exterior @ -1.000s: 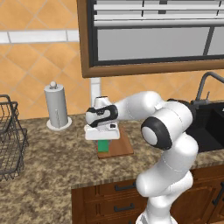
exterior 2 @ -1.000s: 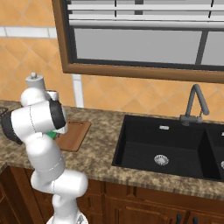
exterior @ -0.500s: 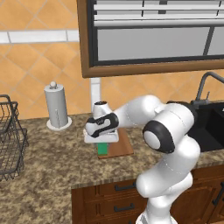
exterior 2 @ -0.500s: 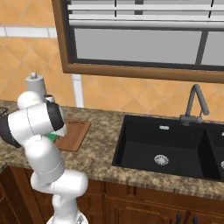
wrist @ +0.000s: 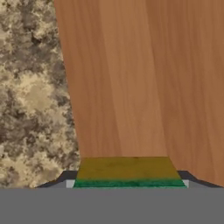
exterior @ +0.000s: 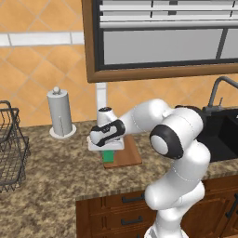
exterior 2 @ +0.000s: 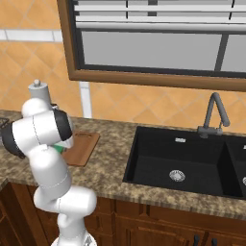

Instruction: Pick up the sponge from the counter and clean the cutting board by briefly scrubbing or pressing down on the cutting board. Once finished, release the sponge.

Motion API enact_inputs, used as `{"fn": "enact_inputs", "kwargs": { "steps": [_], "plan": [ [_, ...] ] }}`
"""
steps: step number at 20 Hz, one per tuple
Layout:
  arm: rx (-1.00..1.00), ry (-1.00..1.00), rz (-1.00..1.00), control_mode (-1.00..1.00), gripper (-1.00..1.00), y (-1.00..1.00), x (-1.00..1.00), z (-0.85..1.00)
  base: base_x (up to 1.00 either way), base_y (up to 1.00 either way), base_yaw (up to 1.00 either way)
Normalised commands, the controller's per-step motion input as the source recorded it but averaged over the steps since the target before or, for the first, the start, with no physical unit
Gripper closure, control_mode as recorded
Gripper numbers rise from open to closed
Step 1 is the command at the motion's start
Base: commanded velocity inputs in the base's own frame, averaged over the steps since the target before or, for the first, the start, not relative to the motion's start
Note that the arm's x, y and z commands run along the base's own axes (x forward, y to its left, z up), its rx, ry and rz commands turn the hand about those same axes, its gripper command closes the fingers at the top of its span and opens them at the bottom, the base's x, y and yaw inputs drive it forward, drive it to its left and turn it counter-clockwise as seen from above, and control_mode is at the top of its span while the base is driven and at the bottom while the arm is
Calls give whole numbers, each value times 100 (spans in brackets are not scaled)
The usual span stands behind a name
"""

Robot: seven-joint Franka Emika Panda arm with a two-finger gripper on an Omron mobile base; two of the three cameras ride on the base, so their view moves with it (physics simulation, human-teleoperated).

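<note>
- Left base view: The white arm reaches forward over the counter (exterior: 56, 176), its gripper (exterior: 108, 151) pointed down at the near-left corner of the cutting board (exterior: 128, 153). A green sponge (exterior: 109, 156) shows directly under the hand, between the jaws and resting on or just above the wood (contact cannot be judged from here). A paper-towel holder (exterior: 61, 114) stands well beyond the jaws against the tiled wall, and a wire rack (exterior: 11, 148) sits far off to the side.
- Right base view: The arm's own bulk hides the hand; a sliver of green sponge (exterior 2: 59, 149) peeks out beside the elbow, at the board's (exterior 2: 81, 148) near edge. The black sink (exterior 2: 187, 163) and tap (exterior 2: 211, 115) lie well apart from the work, to the right of the arm and the board.
- Hand view: The sponge (wrist: 128, 173) sits clamped between the two finger tips, jaws drawn in tight on it, with its yellowish face toward the camera and a green band at the bottom. The board (wrist: 144, 78) stretches away ahead of the jaws; granite (wrist: 30, 87) lies to one side.
- Step in hand: the scrub itself, judged from the sponge held low over the wood. The next move likely calls for a short press or rub, then opening the jaws to let the sponge go.
</note>
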Motion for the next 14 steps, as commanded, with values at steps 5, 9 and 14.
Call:
{"fn": "enact_inputs", "kwargs": {
  "steps": [5,9,14],
  "plan": [
    [0,0,0,-100,100,0,39,-5,0,0,0],
    [-1,-5,0,-100,100,-2,57,-4,0,0,0],
    [0,-8,0,-100,100,-1,54,0,0,0,0]
  ]
}}
